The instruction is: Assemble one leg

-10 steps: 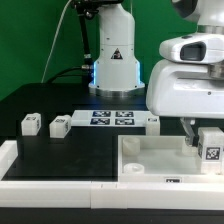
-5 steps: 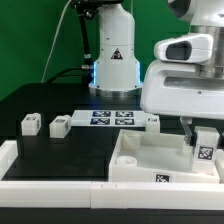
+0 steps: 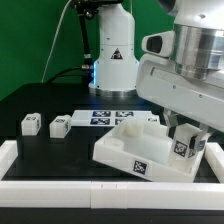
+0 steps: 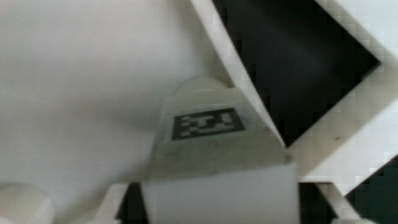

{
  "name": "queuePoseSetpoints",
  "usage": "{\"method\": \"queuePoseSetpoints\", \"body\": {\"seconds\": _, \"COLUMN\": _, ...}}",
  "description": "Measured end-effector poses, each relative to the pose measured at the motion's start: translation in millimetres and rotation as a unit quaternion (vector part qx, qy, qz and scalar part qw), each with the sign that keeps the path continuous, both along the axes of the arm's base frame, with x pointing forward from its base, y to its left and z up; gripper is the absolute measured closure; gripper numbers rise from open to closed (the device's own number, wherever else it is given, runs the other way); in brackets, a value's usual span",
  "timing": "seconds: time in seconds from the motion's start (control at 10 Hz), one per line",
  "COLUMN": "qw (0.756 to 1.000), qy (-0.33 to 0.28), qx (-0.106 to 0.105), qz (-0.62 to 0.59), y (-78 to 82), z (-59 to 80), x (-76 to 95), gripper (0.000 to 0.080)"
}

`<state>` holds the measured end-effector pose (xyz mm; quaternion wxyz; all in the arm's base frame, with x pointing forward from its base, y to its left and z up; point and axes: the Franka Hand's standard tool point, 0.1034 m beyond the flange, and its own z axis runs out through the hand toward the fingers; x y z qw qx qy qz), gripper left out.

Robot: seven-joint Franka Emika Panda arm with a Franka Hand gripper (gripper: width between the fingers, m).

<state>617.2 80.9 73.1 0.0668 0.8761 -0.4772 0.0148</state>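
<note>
My gripper [image 3: 184, 134] is shut on a leg [image 3: 182, 146], a small white block with a black-and-white tag. It holds the leg at a corner of the large flat white square piece [image 3: 130, 152], which lies skewed and tilted at the exterior view's right. In the wrist view the leg [image 4: 214, 150] fills the space between my gripper's [image 4: 214, 192] jaws, tag facing the camera, with the white piece [image 4: 89, 80] behind it. Whether the leg sits in a socket is hidden.
Two loose legs [image 3: 30, 124] [image 3: 59, 126] stand on the black table at the exterior view's left, and another [image 3: 153, 118] behind the white piece. The marker board [image 3: 108, 118] lies at the back. A white rail [image 3: 60, 186] runs along the front edge.
My gripper has turned and moved left with the leg. The large white piece has swung round and tipped, its left end shifting toward the back.
</note>
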Motion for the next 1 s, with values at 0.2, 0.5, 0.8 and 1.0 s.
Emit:
{"method": "queuePoseSetpoints", "body": {"seconds": 0.2, "qw": 0.998, "qy": 0.003, "qx": -0.012, "qz": -0.067, "y": -6.7, "z": 0.0, "x": -4.8, "gripper": 0.0454}}
{"method": "queuePoseSetpoints", "body": {"seconds": 0.5, "qw": 0.996, "qy": -0.001, "qx": -0.011, "qz": -0.089, "y": -5.2, "z": -0.3, "x": -4.7, "gripper": 0.0206}}
{"method": "queuePoseSetpoints", "body": {"seconds": 0.8, "qw": 0.996, "qy": -0.001, "qx": -0.011, "qz": -0.090, "y": -5.2, "z": -0.3, "x": -4.7, "gripper": 0.0153}}
{"method": "queuePoseSetpoints", "body": {"seconds": 1.0, "qw": 0.996, "qy": -0.001, "qx": -0.011, "qz": -0.090, "y": -5.2, "z": -0.3, "x": -4.7, "gripper": 0.0151}}
